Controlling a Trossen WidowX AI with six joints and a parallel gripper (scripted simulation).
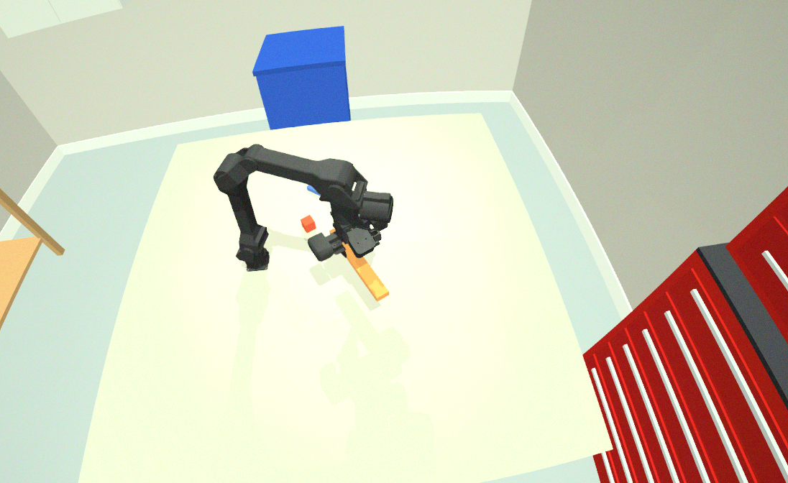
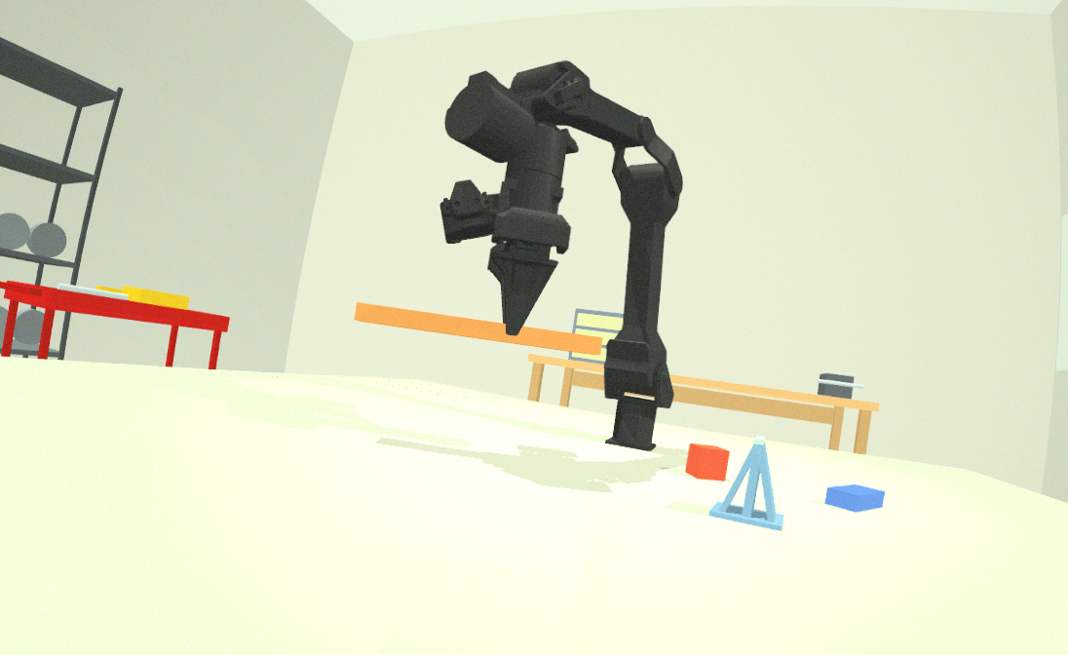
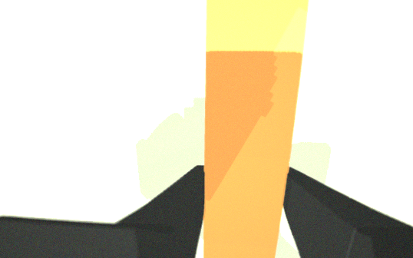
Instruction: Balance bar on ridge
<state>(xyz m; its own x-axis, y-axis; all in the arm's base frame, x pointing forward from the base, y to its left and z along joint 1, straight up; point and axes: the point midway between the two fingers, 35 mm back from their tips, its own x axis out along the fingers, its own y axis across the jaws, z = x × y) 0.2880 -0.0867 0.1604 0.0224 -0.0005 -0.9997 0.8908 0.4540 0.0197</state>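
A plain orange bar [image 2: 473, 327] with one pale yellow end is pinched in the matte black gripper [image 2: 512, 328] of a black arm [image 2: 644, 244], over a pale cream table top [image 1: 457, 251]. A red-orange cube [image 2: 706, 461], a light blue open-frame ridge [image 2: 750, 489] and a flat royal-blue block [image 2: 854, 497] sit on it. Beyond the far edge stands a solid blue box [image 1: 304, 80]; off the near right corner, a red cabinet [image 1: 685, 371] with white stripes.
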